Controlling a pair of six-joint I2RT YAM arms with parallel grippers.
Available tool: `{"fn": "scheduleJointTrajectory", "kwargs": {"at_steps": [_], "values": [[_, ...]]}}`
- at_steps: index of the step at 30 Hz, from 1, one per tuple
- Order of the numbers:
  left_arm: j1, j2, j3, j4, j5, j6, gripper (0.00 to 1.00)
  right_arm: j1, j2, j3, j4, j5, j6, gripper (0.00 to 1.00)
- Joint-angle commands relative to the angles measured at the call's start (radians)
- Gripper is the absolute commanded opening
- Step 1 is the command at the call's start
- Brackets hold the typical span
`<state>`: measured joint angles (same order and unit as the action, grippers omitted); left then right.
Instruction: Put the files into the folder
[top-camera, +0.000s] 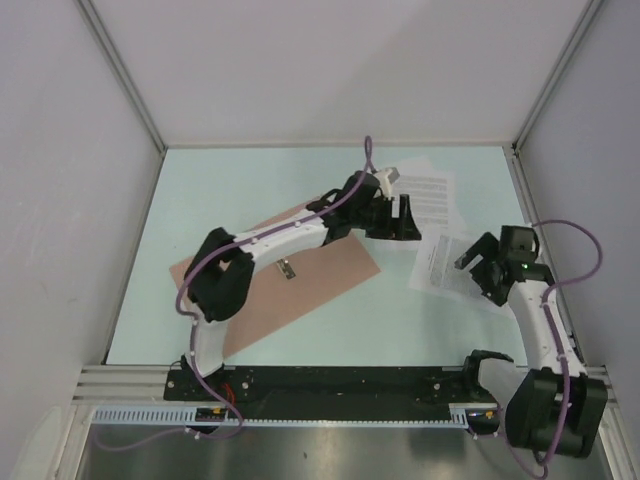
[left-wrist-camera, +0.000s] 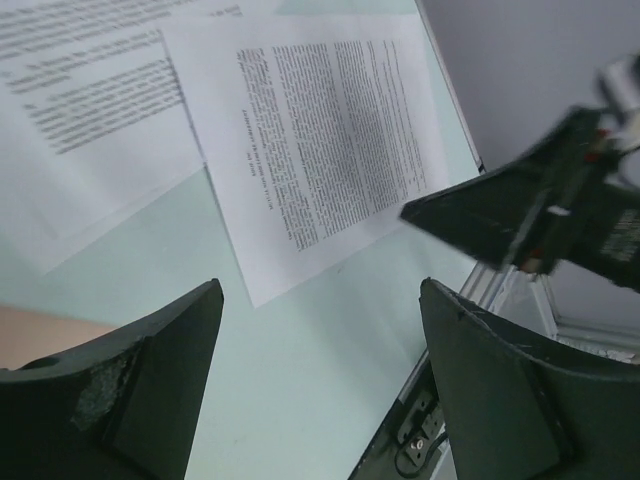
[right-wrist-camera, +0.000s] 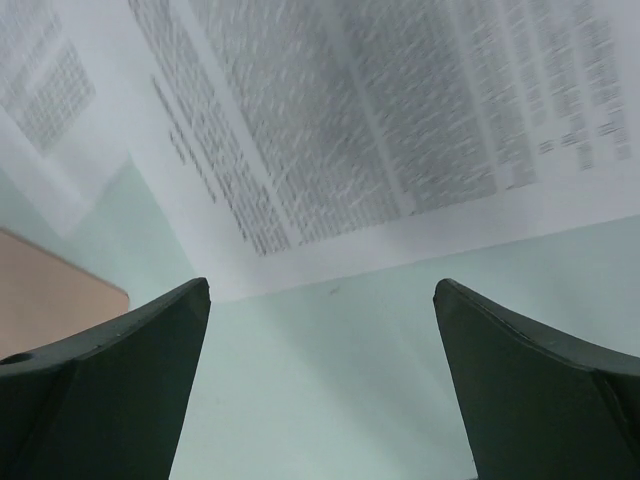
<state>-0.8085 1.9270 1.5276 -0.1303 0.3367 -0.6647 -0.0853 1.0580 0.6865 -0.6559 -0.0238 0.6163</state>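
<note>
The files are printed white sheets at the right of the table: one (top-camera: 436, 192) further back and one (top-camera: 436, 266) nearer. The salmon-brown folder (top-camera: 300, 285) lies flat and closed at centre left, under my left arm. My left gripper (top-camera: 410, 220) hovers open between the folder and the sheets, holding nothing. From its wrist I see a printed sheet (left-wrist-camera: 330, 130) ahead, a second sheet (left-wrist-camera: 90, 90) at upper left, and bare table between the fingers (left-wrist-camera: 170, 370). My right gripper (top-camera: 472, 268) is open at the nearer sheet's right edge; that sheet (right-wrist-camera: 400, 130) lies just ahead of it.
A small grey metal piece (top-camera: 287, 268) rests on the folder. The right gripper (left-wrist-camera: 540, 210) shows in the left wrist view, close by. A folder corner (right-wrist-camera: 50, 290) appears at the left of the right wrist view. Aluminium rails (top-camera: 520, 200) and white walls enclose the table.
</note>
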Motion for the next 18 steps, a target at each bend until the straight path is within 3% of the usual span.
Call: {"fn": "scheduleJointTrajectory", "kwargs": {"at_steps": [1, 4, 7, 8, 12, 18], "values": [[-0.072, 0.144, 0.179, -0.029, -0.01, -0.007, 0.86, -0.233, -0.107, -0.005, -0.018, 0.047, -0.03, 1.0], [-0.119, 0.236, 0.273, -0.054, -0.018, 0.028, 0.87, -0.405, -0.102, -0.011, 0.015, 0.009, -0.013, 1.0], [-0.153, 0.34, 0.354, -0.029, 0.042, 0.017, 0.88, -0.49, -0.052, 0.002, 0.088, 0.007, -0.061, 0.99], [-0.165, 0.363, 0.374, -0.025, 0.068, 0.004, 0.88, -0.495, 0.0, 0.034, 0.096, 0.077, -0.073, 0.99], [-0.19, 0.464, 0.486, -0.041, 0.082, -0.044, 0.87, -0.521, 0.103, 0.053, 0.18, 0.111, -0.05, 0.99], [-0.195, 0.484, 0.557, -0.113, 0.048, -0.006, 0.87, -0.508, 0.22, 0.068, 0.268, 0.145, -0.128, 1.0]]}}
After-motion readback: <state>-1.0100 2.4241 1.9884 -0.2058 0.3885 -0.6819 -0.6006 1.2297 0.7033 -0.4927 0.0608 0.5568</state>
